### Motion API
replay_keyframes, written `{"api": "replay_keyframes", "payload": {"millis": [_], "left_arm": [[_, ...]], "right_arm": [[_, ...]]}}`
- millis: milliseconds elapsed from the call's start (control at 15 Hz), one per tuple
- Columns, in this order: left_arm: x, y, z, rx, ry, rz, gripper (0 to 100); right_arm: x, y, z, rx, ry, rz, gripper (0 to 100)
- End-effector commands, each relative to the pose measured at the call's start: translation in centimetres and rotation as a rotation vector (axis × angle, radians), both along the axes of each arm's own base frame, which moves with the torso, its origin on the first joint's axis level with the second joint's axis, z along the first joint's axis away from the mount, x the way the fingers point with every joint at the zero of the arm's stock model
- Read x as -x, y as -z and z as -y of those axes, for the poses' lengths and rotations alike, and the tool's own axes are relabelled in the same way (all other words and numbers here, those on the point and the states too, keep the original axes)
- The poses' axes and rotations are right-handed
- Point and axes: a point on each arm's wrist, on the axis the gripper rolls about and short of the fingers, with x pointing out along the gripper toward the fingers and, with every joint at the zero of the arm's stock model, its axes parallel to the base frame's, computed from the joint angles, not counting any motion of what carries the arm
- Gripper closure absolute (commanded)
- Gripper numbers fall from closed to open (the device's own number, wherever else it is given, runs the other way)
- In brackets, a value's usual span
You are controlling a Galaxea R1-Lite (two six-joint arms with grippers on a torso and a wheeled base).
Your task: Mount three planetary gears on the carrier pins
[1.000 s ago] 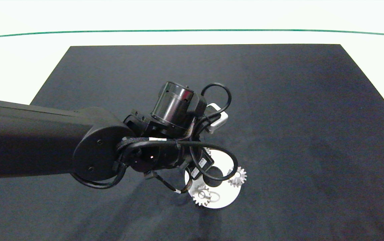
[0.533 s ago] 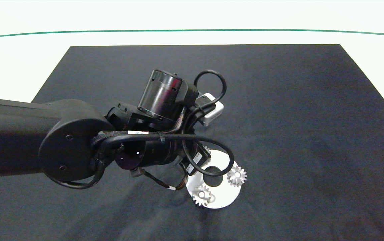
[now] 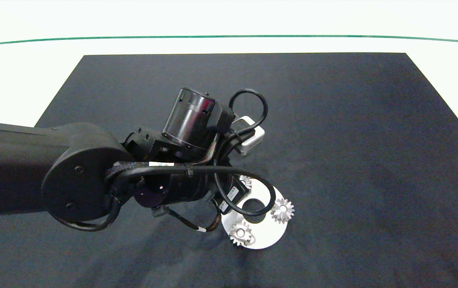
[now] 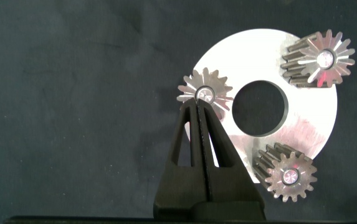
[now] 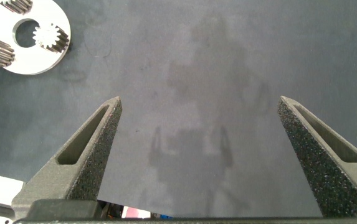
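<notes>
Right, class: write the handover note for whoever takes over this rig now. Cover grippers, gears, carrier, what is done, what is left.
Left gripper: fingers shut, tips over the third gear, directly above the carrier disc.
Right gripper: open, holding nothing, hanging over bare black mat away from the disc.
Gears: all three sit on the disc, each over a pin; the other two stand free.
Done: it seems all three are installed.
Left: check the third gear's seating, then withdraw the left arm.

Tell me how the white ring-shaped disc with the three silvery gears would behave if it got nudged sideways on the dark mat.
The flat white ring-shaped disc looks rigid and lies flush on the dark mat, so it would probably slide as one piece rather than tip or roll. The three small silvery metal gears sit over its pins, so they would likely ride along. The cloth-like mat may drag on it.
</notes>
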Motion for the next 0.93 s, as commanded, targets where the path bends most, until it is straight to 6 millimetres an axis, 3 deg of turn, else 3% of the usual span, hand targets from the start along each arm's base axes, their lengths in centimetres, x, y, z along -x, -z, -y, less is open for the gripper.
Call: {"api": "replay_keyframes", "payload": {"millis": [67, 467, 533, 733, 933], "left_arm": [[0.1, 0.1, -0.1, 0.002, -0.006, -0.006, 100], [0.5, -0.4, -0.6, 0.034, -0.037, -0.007, 100], [0.5, -0.8, -0.9, 0.045, -0.063, 0.001, 0], [0.8, -2.5, -3.1, 0.090, -0.134, 0.038, 0], [1.0, -2.3, -4.1, 0.083, -0.160, 0.032, 0]], "right_arm": [[-0.1, 0.0, 0.0, 0.003, 0.001, -0.005, 0], [-0.2, 0.0, -0.1, 0.000, 0.011, -0.011, 0], [-0.2, 0.0, -0.1, -0.001, 0.014, -0.009, 0], [-0.2, -0.1, 0.0, -0.001, 0.020, -0.006, 0], [-0.2, -0.1, 0.0, -0.002, 0.019, -0.004, 0]]}}
